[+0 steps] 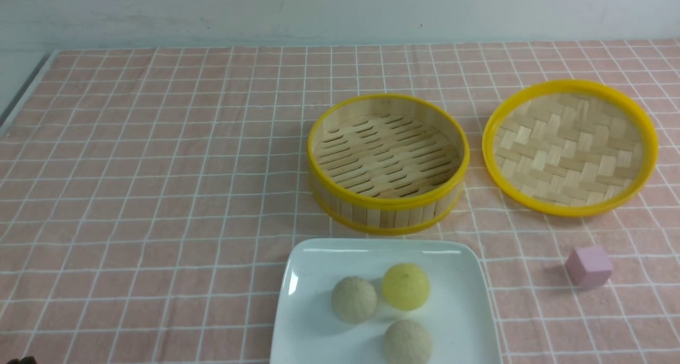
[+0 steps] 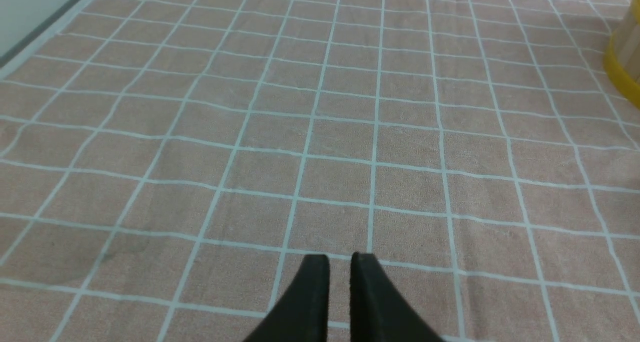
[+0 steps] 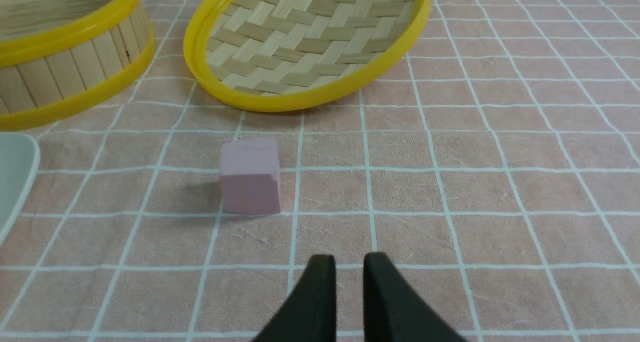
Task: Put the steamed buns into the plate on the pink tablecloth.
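Note:
The three steamed buns lie on the white square plate (image 1: 313, 279) at the front middle of the pink tablecloth (image 1: 159, 167): a beige one (image 1: 354, 299), a yellow one (image 1: 406, 286) and a second beige one (image 1: 407, 343). Neither gripper shows clearly in the front view. My left gripper (image 2: 340, 262) hangs over bare cloth with its jaws close together and nothing between them. My right gripper (image 3: 349, 262) is slightly open and empty over bare cloth, near a pink cube (image 3: 250, 177). A corner of the plate (image 3: 15, 172) shows in the right wrist view.
The empty yellow-rimmed bamboo steamer (image 1: 388, 202) stands just behind the plate; it also shows in the right wrist view (image 3: 65, 67) and the left wrist view (image 2: 625, 57). Its woven lid (image 1: 570, 146) lies upside down at the right (image 3: 310, 37). The pink cube (image 1: 588, 267) sits right of the plate.

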You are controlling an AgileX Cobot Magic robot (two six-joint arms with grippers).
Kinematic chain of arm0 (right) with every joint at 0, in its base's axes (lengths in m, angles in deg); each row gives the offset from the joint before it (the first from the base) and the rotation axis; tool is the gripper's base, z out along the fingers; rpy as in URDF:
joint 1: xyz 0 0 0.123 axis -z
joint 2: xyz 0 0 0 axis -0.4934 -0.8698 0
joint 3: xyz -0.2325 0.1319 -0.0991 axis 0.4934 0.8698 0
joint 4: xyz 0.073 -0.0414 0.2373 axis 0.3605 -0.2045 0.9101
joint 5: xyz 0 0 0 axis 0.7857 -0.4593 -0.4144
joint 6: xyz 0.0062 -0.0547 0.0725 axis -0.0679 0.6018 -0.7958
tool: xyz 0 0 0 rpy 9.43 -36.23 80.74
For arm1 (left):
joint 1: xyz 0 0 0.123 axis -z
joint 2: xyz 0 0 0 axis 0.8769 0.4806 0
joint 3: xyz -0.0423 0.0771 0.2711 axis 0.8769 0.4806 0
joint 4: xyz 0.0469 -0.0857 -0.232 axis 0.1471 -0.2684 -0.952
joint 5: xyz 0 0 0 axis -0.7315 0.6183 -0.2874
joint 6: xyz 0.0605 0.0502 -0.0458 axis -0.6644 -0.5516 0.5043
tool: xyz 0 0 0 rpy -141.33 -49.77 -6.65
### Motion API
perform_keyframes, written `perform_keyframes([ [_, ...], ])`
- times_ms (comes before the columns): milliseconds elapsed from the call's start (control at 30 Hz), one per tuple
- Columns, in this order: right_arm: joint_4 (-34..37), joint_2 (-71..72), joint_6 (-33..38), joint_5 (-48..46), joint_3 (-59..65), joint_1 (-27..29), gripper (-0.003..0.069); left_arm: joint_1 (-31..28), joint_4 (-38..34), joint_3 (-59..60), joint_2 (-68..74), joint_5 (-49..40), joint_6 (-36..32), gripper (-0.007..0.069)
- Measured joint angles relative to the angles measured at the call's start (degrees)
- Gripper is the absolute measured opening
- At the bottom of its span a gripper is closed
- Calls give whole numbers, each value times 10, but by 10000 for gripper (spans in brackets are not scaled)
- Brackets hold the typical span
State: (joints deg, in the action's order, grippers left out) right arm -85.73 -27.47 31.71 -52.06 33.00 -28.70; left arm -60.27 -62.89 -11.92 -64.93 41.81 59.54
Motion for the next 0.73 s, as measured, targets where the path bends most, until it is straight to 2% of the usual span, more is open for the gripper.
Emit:
perform_keyframes([
  [733, 0, 0, 0, 0, 0, 0, 113, 0, 2, 0, 0, 0, 0, 122],
])
